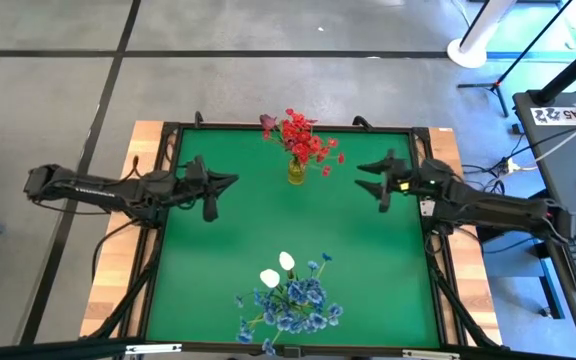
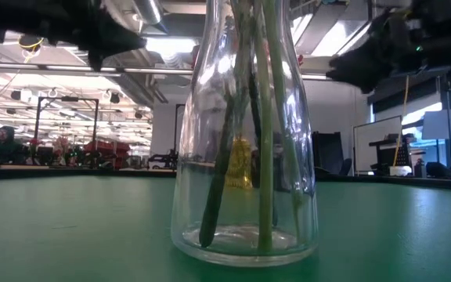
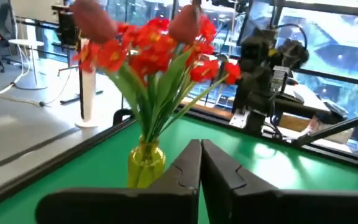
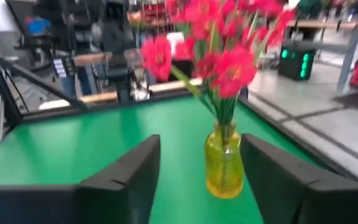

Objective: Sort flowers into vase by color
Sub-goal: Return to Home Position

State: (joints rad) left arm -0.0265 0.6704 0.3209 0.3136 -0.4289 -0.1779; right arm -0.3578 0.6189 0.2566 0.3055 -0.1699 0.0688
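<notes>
- Holding red flowers (image 1: 303,138) and dark rosebuds (image 1: 267,121), our yellow vase (image 1: 296,171) stands far-centre
- Clear smooth glass vase (image 2: 194,188), near edge: blue flowers (image 1: 300,302), white buds (image 1: 278,270)
- We see left gripper (image 1: 232,181) pinched together, right gripper (image 1: 362,176) spread

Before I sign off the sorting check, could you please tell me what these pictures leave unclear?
Low view: the heads in the clear glass vase are cut off by the top edge.
Low view: the small yellow glass vase is partly hidden behind the stems in it.
High view: the blue and white flowers cover their vase's body.
Right wrist view: the red flower heads are blurred.
</notes>
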